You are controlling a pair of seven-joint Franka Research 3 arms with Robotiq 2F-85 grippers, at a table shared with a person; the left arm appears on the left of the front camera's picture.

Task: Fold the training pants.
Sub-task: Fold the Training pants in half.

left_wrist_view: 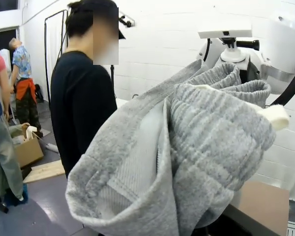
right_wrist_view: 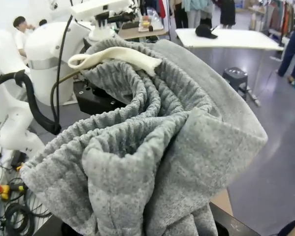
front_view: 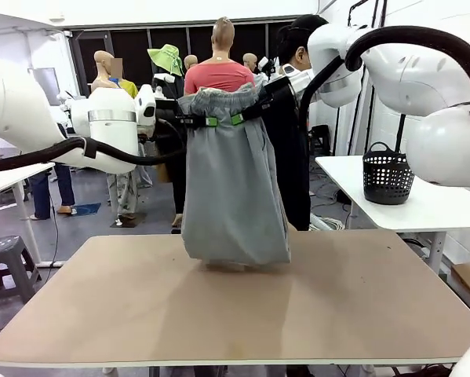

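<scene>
The light grey training pants (front_view: 233, 188) hang upright over the middle of the brown table (front_view: 344, 302), and their lower end rests on the tabletop. Both grippers hold the gathered waistband at the top, close together. My left gripper (front_view: 209, 121) is shut on the waistband's left part, and my right gripper (front_view: 239, 119) is shut just to its right. In the left wrist view bunched grey fabric (left_wrist_view: 196, 147) covers the fingers. The right wrist view shows the ribbed waistband (right_wrist_view: 162, 147) and a white drawstring (right_wrist_view: 115, 54); there too the fingers are hidden.
A person in black (front_view: 291, 133) stands right behind the pants at the far edge. A black mesh basket (front_view: 388, 177) sits on a white side table (front_view: 435, 208) to the right. A grey stool (front_view: 5, 255) stands on the floor at left.
</scene>
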